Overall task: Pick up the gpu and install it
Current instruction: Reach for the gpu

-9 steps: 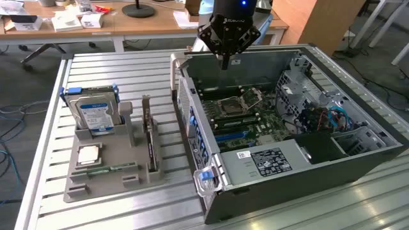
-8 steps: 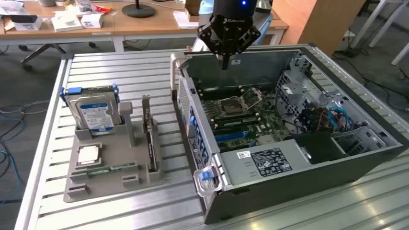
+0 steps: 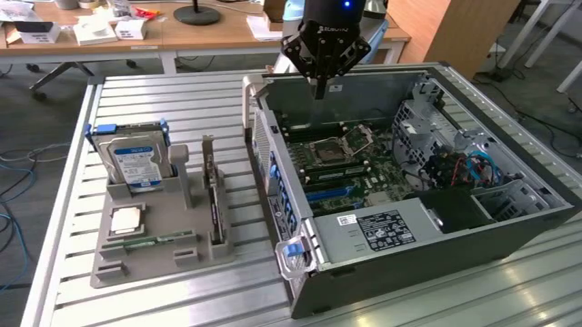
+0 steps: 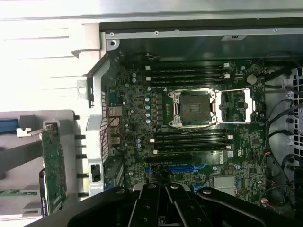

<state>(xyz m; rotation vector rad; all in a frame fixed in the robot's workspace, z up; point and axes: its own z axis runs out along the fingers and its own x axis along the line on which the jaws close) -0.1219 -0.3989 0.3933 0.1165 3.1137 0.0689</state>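
Slatted metal worktop (image 3: 163,102) carries an open computer case (image 3: 509,225); my end effector (image 3: 318,94) hangs above it, shut and empty. Toward seven o'clock in the exterior view, the gpu (image 3: 215,197) stands on edge in a grey holder (image 3: 146,262), well apart.

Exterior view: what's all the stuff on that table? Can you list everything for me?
computer case: one, black, open, exterior view's right side of the table
motherboard: one, green, inside the case
power supply: one, grey, labelled, in the case's near corner
parts holder: one, grey, exterior view's left of the case
hard drive: one, silver with blue label, standing in the holder
gpu: one, dark, silver bracket, standing on edge in the holder
processor chip: one, silver, flat on the holder
memory stick: one, green, flat on the holder
table: one, silver slats, under everything
tool: one, black, shut, empty, above the open case
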